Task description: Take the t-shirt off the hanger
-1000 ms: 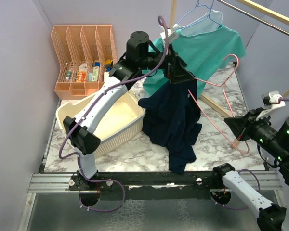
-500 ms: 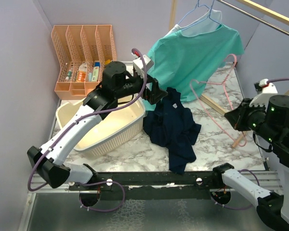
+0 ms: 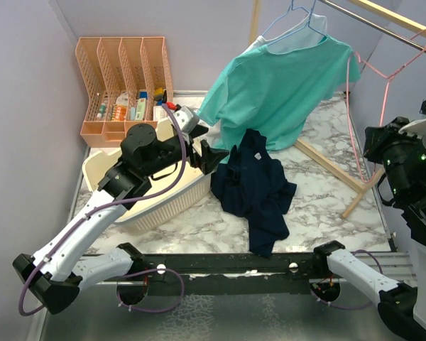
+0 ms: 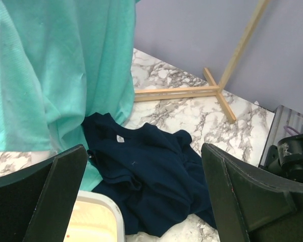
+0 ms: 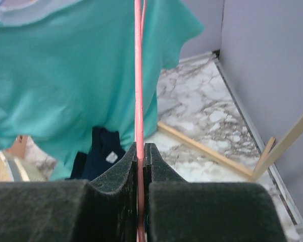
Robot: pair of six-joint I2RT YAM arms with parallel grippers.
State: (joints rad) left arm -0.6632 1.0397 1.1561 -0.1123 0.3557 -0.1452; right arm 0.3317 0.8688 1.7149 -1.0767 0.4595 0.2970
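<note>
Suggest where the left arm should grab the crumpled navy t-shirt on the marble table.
Probably pinch the bunched collar end of the crumpled dark navy cotton t-shirt, coming straight down from above: that end's folds stand up and lie nearest the open left gripper.

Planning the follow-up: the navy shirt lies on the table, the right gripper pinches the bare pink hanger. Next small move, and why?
Probably ease the pink hanger toward the rail to hook it: the right gripper is shut on it, and the navy t-shirt lies free.
</note>
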